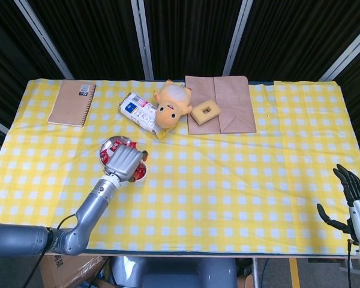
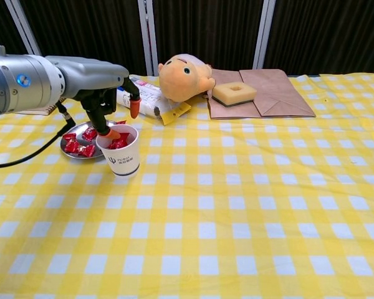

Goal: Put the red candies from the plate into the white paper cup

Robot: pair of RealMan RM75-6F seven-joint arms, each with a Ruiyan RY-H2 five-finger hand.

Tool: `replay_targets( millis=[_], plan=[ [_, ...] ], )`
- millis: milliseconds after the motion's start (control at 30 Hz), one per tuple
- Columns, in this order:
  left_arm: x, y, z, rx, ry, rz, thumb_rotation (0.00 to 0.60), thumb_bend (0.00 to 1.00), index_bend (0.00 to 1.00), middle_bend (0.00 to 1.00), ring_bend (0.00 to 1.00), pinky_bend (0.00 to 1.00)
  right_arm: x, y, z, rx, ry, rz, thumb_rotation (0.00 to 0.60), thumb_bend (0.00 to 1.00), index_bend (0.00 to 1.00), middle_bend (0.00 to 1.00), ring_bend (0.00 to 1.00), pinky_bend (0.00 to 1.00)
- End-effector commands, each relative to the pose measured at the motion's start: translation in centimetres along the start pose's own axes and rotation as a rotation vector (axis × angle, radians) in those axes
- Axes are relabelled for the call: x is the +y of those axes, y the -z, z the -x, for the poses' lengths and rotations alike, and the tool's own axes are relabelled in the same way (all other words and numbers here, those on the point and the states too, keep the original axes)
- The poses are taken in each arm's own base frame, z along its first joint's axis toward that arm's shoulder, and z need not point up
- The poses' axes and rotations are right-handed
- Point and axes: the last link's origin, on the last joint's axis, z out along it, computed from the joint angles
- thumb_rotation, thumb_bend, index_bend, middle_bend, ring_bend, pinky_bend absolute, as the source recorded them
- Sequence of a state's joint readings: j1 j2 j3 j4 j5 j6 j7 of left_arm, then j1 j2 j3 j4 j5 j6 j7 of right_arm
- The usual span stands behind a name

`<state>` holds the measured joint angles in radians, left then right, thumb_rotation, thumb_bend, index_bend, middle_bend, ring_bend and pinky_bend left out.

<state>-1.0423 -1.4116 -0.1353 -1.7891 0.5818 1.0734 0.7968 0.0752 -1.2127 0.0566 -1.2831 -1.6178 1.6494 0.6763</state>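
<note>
Seemingly several red candies (image 2: pixel 117 142) in cup (image 2: pixel 123 160).

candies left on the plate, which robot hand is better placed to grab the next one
Left. The left robot hand is right above the paper cup, beside the plate with the remaining candies. The right robot hand sits at the table's far right edge.
</note>
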Motion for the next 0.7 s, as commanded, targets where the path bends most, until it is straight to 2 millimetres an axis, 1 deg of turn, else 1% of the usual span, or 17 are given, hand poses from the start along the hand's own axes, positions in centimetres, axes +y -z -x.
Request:
replay_targets(
  millis=[33,167,300,367,700],
  plan=[
    [-0.7,-0.1,-0.7,0.029,0.014,-0.023,0.6,0.26,0.33,0.92,1.0,0.99,0.0,0.0,0.0,0.0,-0.001,-0.001,0.6,0.42,0.0,0.0,0.0,0.0],
    [-1.8,-0.4,-1.2,0.051,0.015,-0.053,0.6,0.24,0.32,0.92,1.0,0.99,0.0,0.0,0.0,0.0,-0.002,-0.002,0.6,0.42,0.0,0.0,0.0,0.0],
    [-3.1,-1.0,-0.9,0.047,-0.019,-0.094,0.6,0.22,0.32,0.93,1.0,0.99,0.0,0.0,0.0,-0.001,-0.003,0.0,0.6,0.42,0.0,0.0,0.0,0.0],
    [-3.7,-1.3,-0.6,0.04,-0.036,-0.112,0.6,0.22,0.31,0.93,1.0,0.99,0.0,0.0,0.0,-0.001,-0.003,0.001,0.6,0.42,0.0,0.0,0.0,0.0],
    [-6.8,-2.9,2.5,-0.03,-0.05,-0.227,0.6,0.22,0.32,0.94,1.0,0.99,0.1,0.0,0.1,-0.007,-0.002,0.004,0.6,0.42,0.0,0.0,0.0,0.0]
  ],
)
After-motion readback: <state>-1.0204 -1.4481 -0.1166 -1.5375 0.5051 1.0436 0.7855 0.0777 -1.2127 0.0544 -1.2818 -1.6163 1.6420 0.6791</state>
